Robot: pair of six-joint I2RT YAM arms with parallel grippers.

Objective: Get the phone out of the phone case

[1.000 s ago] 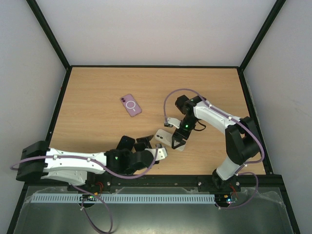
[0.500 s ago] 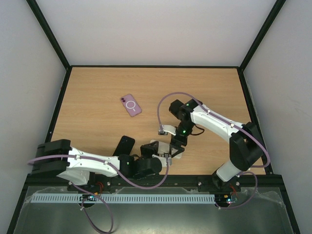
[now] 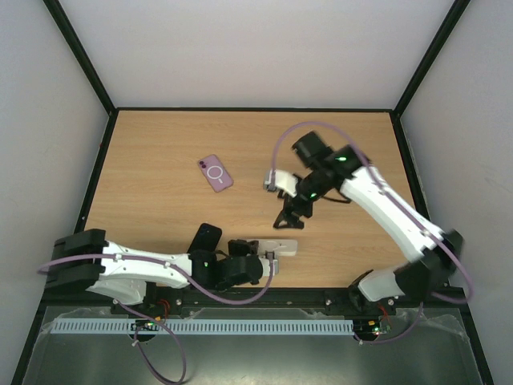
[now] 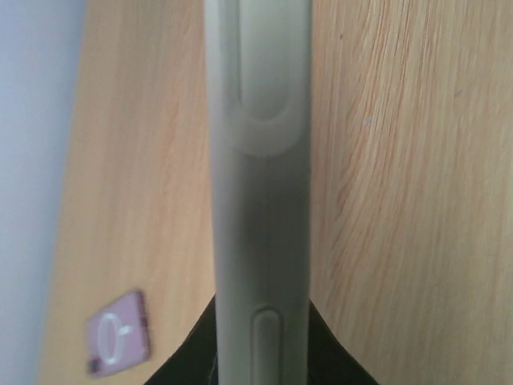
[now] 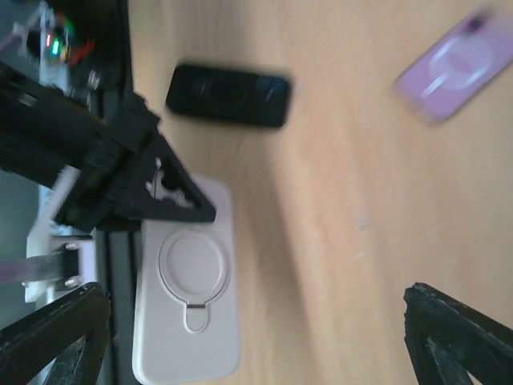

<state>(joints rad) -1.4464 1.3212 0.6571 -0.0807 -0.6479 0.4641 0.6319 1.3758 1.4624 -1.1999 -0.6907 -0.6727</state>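
Note:
My left gripper (image 3: 268,255) is shut on a white phone case (image 3: 282,247) near the table's front edge. In the left wrist view the case's side edge (image 4: 260,200) runs up between the black jaws of the left gripper (image 4: 258,357). The right wrist view shows the case's back with a ring (image 5: 188,297) and a left finger (image 5: 152,188) on its end. A black phone (image 3: 205,238) lies flat on the table left of the case, and also shows in the right wrist view (image 5: 228,95). My right gripper (image 3: 291,216) hangs open and empty above the case, its open jaws framing the right wrist view (image 5: 256,345).
A purple phone case (image 3: 215,172) lies flat on the wooden table (image 3: 160,152) at the middle left; it also shows in the left wrist view (image 4: 119,333) and the right wrist view (image 5: 457,68). Black frame rails edge the table.

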